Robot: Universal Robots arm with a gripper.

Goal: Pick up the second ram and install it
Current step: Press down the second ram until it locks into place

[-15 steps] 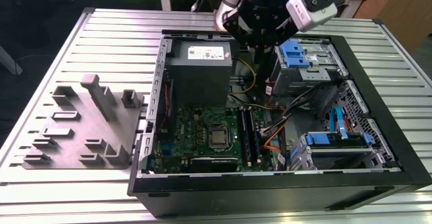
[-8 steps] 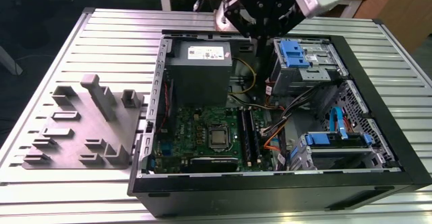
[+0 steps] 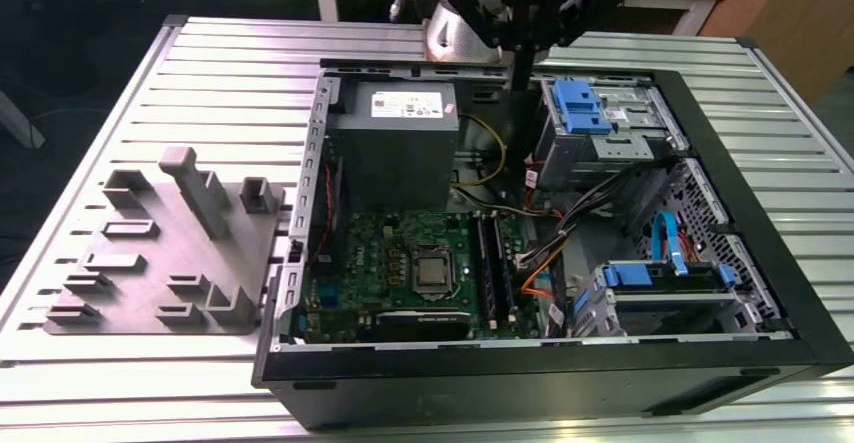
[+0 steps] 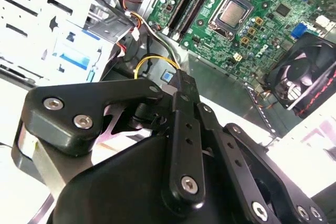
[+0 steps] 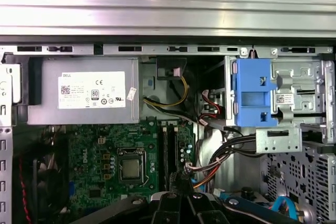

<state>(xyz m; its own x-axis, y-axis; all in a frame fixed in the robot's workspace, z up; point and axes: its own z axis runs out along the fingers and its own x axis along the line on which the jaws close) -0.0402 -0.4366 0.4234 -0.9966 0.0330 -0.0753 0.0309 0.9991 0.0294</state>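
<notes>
My gripper (image 3: 521,75) hangs high over the back of the open computer case (image 3: 703,128), fingers pointing down and closed together. Nothing sits pinched at the fingertips (image 4: 188,92). The gripper (image 5: 181,199) points straight down at the gap between the power supply and the drive cage. In the exterior view the long black memory slots (image 3: 491,263) on the green motherboard lie well below the gripper and nearer the front, beside the processor socket (image 3: 430,268).
A grey plastic fixture (image 3: 174,253) with upright blocks stands on the slatted table at the exterior view's left. Inside the case are a power supply (image 3: 396,133), blue drive brackets (image 3: 577,103), loose cables (image 3: 561,233) and a fan (image 4: 307,74).
</notes>
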